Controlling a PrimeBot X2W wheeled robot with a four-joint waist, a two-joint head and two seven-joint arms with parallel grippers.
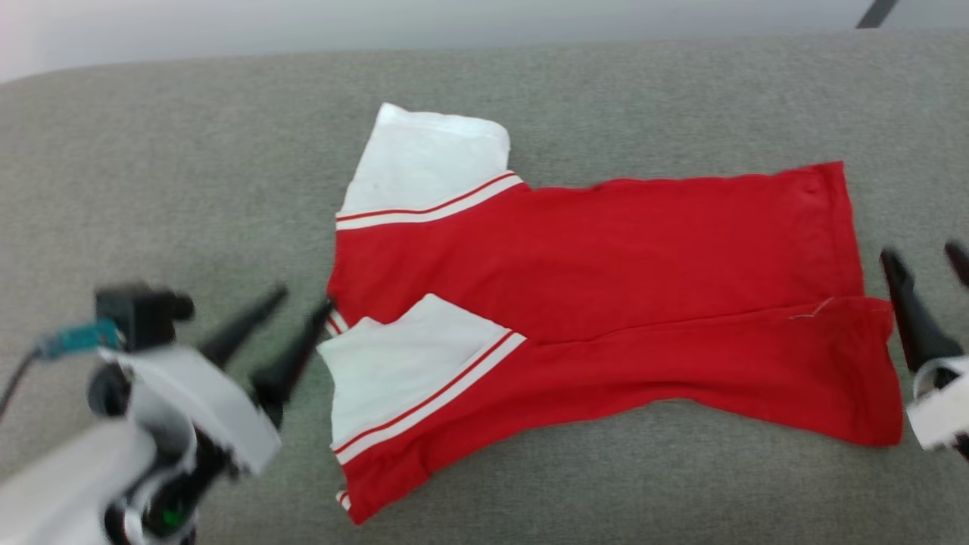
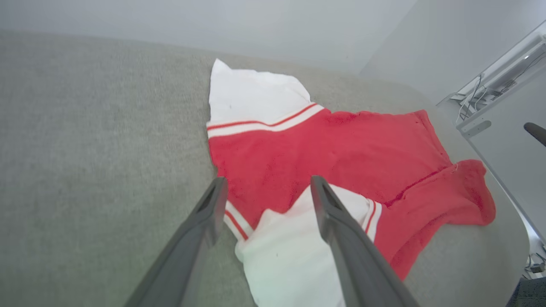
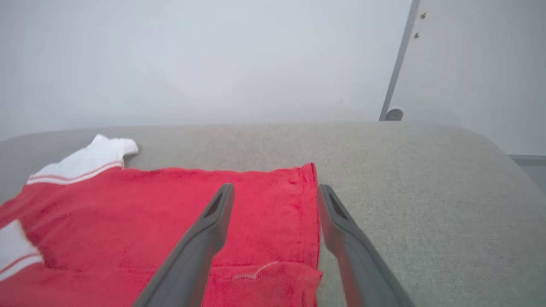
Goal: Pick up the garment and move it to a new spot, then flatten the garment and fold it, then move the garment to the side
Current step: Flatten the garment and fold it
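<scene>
Lying flat on the grey table [image 1: 151, 151]: red jersey [image 1: 606, 257], sides folded in, white fabric showing at its left end. Beside that end, left gripper [image 1: 304, 296], spread and empty; at the hem, right gripper [image 1: 921, 251], likewise. From left wrist, cables [image 2: 467, 96] beyond.

Matt cloth garment [image 1: 606, 250] on rough, grey woven upholstery [image 1: 189, 151].

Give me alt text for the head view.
A red garment lies partly folded on a grey upholstered surface, white fabric showing at its left end. The left hand and right hand stand open at either end, holding nothing.
</scene>
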